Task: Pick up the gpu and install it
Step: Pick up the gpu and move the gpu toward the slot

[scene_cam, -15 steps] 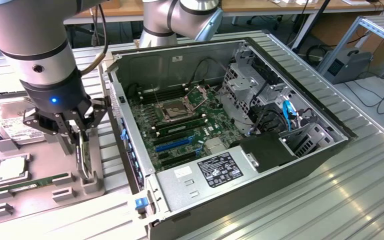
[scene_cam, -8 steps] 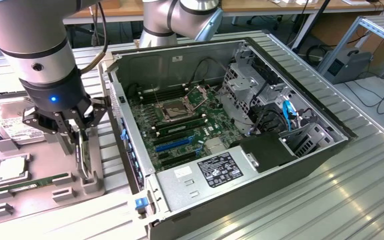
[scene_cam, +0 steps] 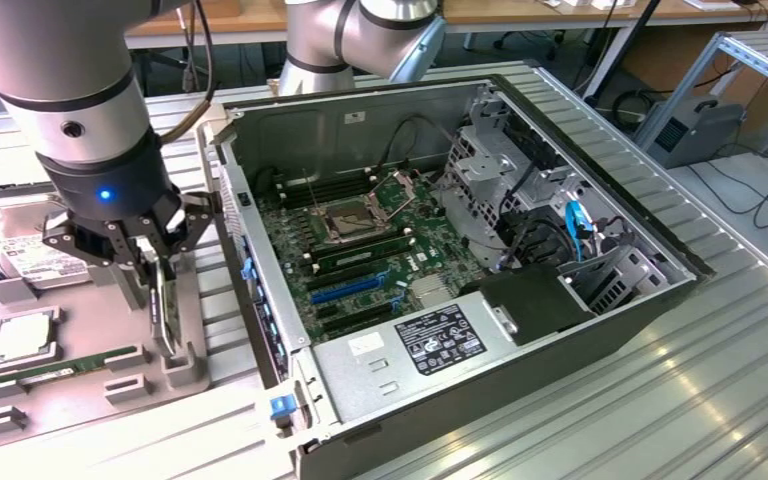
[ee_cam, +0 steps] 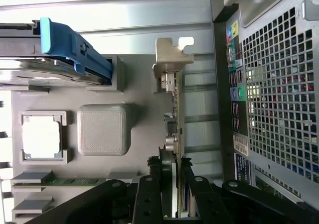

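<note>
Grey tray (scene_cam: 217, 372), at the exterior view's left, just beside the open computer case (scene_cam: 584, 320). We list the gpu (ee_cam: 176, 117) standing on edge in the tray's slot (one end meets a notched post). The gripper (scene_cam: 157, 265) is clenched on the card, a finger against each face. The hard drive (scene_cam: 11, 240), CPU (scene_cam: 24, 338) and RAM stick (scene_cam: 71, 368) lie in neighbouring bays.

Bright, even lighting, with glare on bare metal.
Pale streaks are reflected along the ribbed desk (scene_cam: 704, 400) in the exterior view, while the inside of the computer case (scene_cam: 357, 120) is left in soft shadow. In the wrist view the processor chip (ee_cam: 42, 137) is washed out to near white and the gripper (ee_cam: 174, 184) is kept dark.
</note>
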